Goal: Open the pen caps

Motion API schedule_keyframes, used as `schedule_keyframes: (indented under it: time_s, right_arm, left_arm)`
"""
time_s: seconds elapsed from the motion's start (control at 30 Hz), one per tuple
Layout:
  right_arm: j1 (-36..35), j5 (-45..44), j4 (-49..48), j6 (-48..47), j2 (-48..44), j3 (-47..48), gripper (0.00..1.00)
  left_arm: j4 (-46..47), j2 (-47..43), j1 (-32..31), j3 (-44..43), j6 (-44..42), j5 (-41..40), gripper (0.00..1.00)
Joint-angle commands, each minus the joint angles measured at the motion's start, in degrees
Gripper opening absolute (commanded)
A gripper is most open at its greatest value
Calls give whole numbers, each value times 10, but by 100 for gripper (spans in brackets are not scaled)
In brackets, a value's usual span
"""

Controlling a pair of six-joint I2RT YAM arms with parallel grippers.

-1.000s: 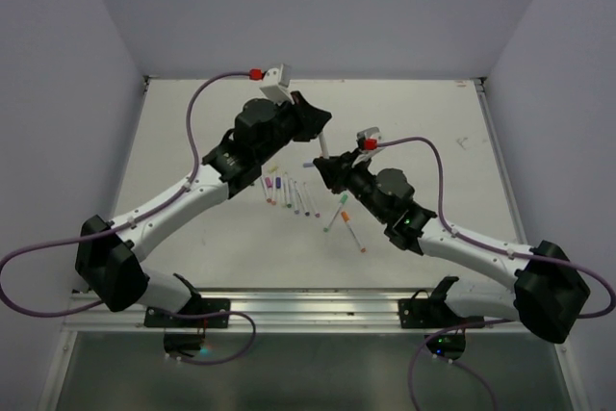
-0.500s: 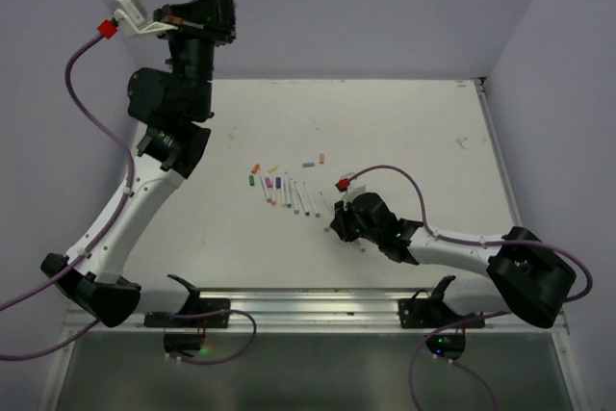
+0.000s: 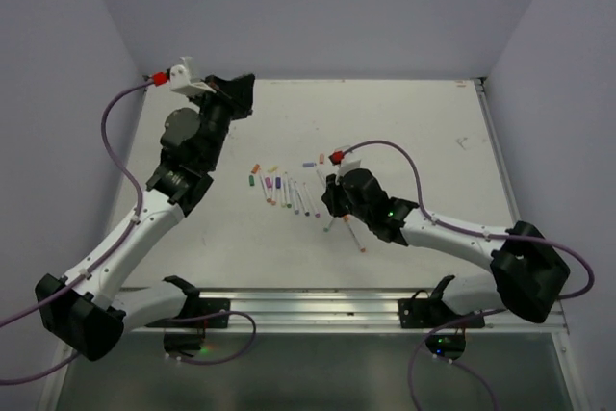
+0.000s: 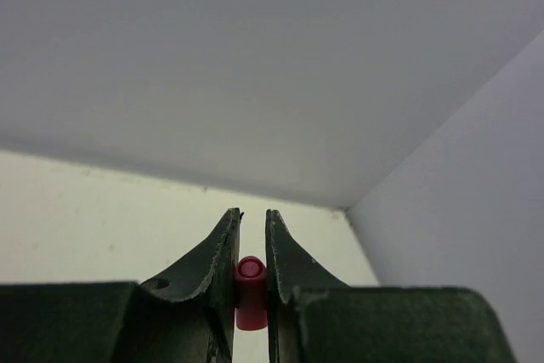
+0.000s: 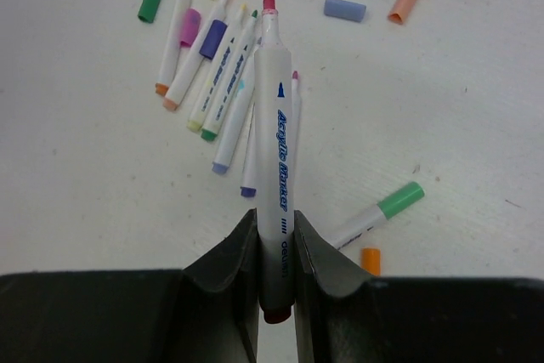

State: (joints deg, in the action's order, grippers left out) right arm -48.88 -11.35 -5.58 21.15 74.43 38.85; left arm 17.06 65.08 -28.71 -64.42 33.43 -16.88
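Left wrist view shows the left gripper [image 4: 252, 214] lifted off the white table [image 4: 85, 201], its two fingers clamped on a small red plastic cap [image 4: 250, 293]. The right gripper [image 5: 276, 220] is closed around a white pen barrel with a red tip [image 5: 276, 125], above the row of opened pens [image 5: 223, 82]. I judge both should be laid down gently near the loose caps [image 5: 344, 9], clear of the green cap [image 5: 400, 199] still on its pen, likely next.
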Motion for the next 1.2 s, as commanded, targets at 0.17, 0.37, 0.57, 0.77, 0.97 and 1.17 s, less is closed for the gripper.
schedule_keyframes:
  time_s: [0.17,0.37,0.57,0.77,0.97,1.17]
  right_arm:
    - [26,-17,47,41,152,104,1]
    - [28,-8,40,50,210,121,13]
    - [29,3,32,53,224,117,24]
    - [29,16,22,56,240,123,31]
    - [29,21,15,61,237,120,34]
    - [29,24,15,65,207,115,34]
  left_arm:
    - [-104,-49,8,181,15,89,0]
    - [-99,-42,10,249,23,107,0]
    - [-79,3,11,260,30,134,0]
    - [-69,53,12,250,39,155,0]
    - [-58,86,12,250,45,147,0]
    - [-34,136,13,249,45,132,0]
